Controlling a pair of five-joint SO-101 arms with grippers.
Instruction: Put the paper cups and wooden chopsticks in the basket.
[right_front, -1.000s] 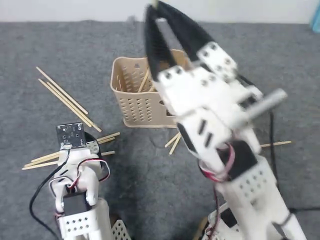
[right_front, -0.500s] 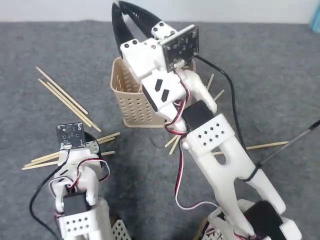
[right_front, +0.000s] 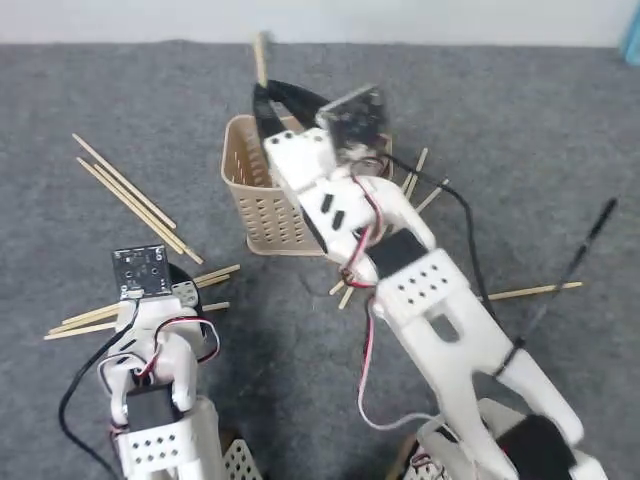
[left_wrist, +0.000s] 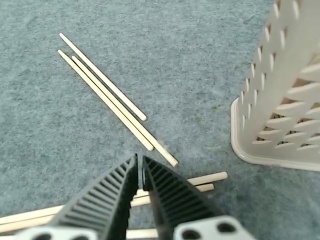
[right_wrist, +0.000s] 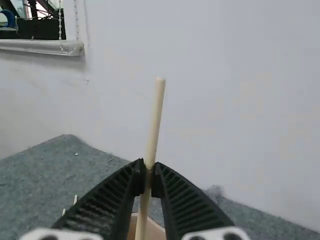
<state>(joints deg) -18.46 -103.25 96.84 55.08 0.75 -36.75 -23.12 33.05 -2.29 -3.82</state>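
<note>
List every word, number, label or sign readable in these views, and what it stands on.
No readable text.
The basket, the loose chopsticks and the chopstick in the right gripper are plain.
Marks on the circuit board atop one arm's wrist are too small to read; items on the window ledge are too blurred.

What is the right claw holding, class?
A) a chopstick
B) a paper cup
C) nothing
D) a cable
A: in the right wrist view the right claw is shut on a chopstick, which stands up between its fingers; the high view shows it over the basket.
</note>
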